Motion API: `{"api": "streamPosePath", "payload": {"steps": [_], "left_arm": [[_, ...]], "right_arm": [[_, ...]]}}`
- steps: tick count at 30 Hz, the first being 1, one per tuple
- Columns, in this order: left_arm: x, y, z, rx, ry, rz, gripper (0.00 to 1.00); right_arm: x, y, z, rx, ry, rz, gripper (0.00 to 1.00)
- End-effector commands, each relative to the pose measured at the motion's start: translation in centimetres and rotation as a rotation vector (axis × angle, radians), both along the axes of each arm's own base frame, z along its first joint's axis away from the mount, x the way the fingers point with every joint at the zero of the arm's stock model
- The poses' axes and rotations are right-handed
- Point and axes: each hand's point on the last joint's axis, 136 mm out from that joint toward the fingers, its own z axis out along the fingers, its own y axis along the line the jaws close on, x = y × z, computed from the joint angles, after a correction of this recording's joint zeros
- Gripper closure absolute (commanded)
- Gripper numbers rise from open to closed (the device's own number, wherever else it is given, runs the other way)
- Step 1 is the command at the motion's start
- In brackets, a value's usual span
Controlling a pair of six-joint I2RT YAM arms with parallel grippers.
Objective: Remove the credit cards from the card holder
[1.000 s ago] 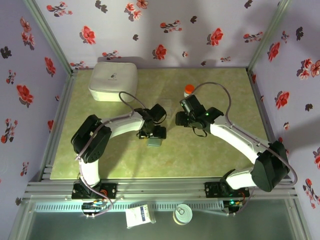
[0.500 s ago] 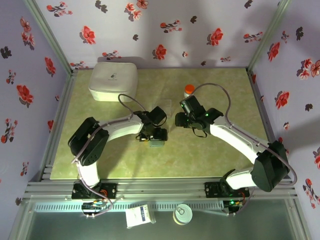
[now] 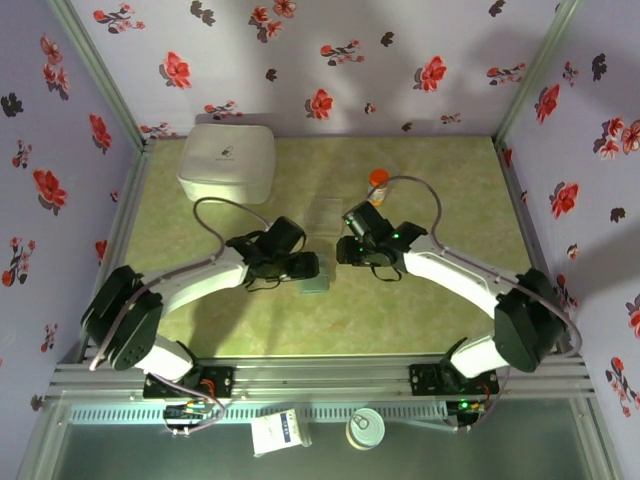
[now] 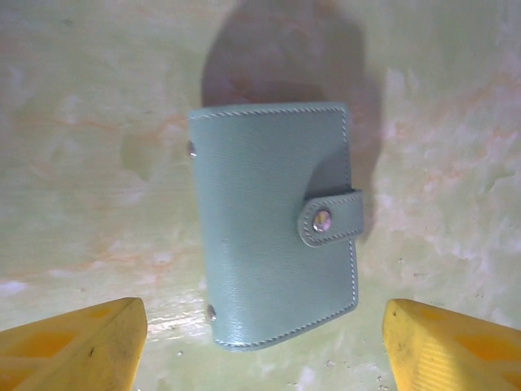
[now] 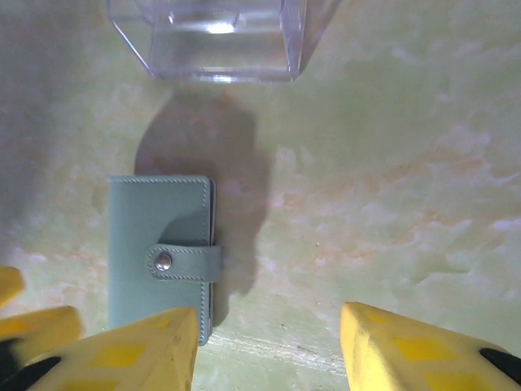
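- Where the green table [image 3: 440, 310] spreads across the middle of the top view, boxed in by flowered walls.
- For the white box [image 3: 227, 162]: parked at the table's upper left corner, well apart from both arms.
- For the left arm: stretched from the lower left of the top view up and rightward, elbow low, wrist turned toward the frame's centre.
- For the right arm: swept from the lower right in a long arc up and leftward, wrist facing the left one, the two heads near each other.
- For the left gripper [image 3: 300, 268] [image 4: 260, 358]: spread wide, clamped on nothing. In its wrist view, yellow fingers [image 4: 73, 346] at the two lower corners, flanking the card holder without touching it.
- For the right gripper [image 3: 350, 248] [image 5: 269, 350]: parted, empty between the tips. Left-hand tip overlapping the holder's lower corner in the wrist frame, contact impossible to tell.
- For the card holder [image 3: 313, 285] [image 4: 273, 244] [image 5: 161, 252]: flat on the table just below the centre of the top view, right by the left gripper's tips and below-left of the right gripper. Folded closed, strap snapped across its right edge.
- For the clear plastic piece [image 3: 327, 213] [image 5: 216, 37]: on the table above the holder, at the top edge of the right wrist frame, apart from it.
- For the orange-capped bottle [image 3: 378, 180]: upright just above the right wrist in the top view.
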Motion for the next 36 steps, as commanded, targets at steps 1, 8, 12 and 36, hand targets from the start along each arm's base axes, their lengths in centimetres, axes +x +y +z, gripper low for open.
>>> {"api": "streamPosePath", "payload": {"steps": [1,8,12,36], "left_arm": [[0.9,1.1,0.4,-0.084,-0.018,0.077,0.26],[1.4,3.9,0.3,-0.148,-0.005,0.144,0.38],[1.5,4.3,-0.8,-0.265,0.06,0.175,0.46],[1.2,4.2,-1.4,-0.273,0.073,0.132,0.5]], "right_arm": [[0.1,1.3,-0.2,-0.034,0.015,-0.016,0.52],[-0.8,4.5,-2.6,-0.096,0.096,0.051,0.62],[-1.1,5.6,-4.0,-0.155,0.139,0.076,0.65],[-1.8,8.4,-8.1,-0.243,0.255,0.142,0.64]]}}
